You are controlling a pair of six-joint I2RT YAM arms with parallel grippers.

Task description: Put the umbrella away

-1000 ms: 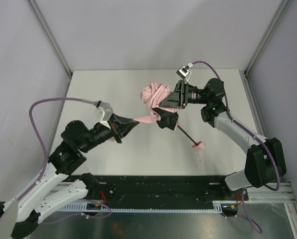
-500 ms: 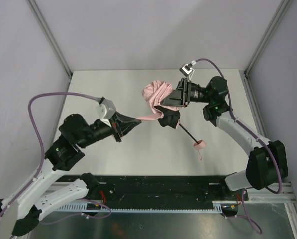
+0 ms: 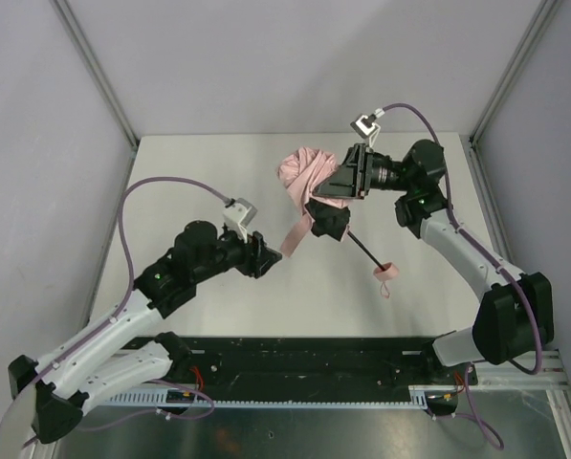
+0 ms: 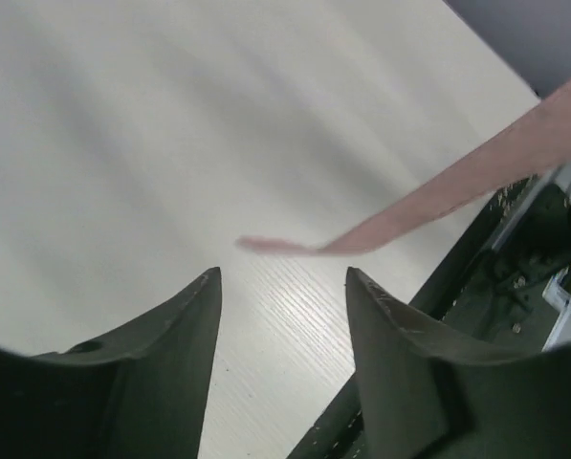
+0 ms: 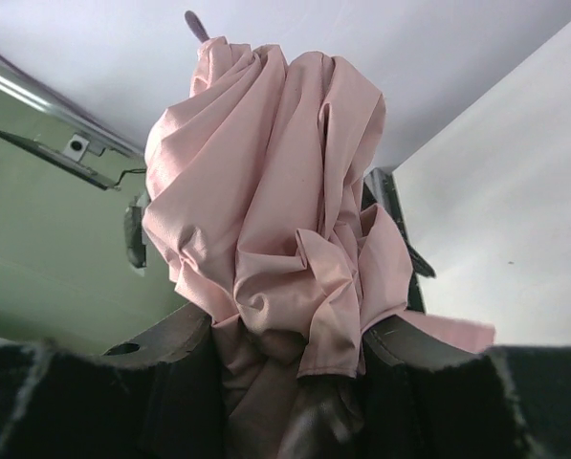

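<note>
Over the desk (image 3: 189,182), right of centre, my right tool (image 3: 316,189) clamps the umbrella (image 3: 302,172) by its bunched fabric, shaft (image 3: 362,251) and handle (image 3: 384,273) pointing toward me, probably so the folds cannot spread. My left tool (image 3: 264,258) gapes wide and empty, with the loose strip (image 3: 296,229) dangling just ahead of it, ungripped.
</note>
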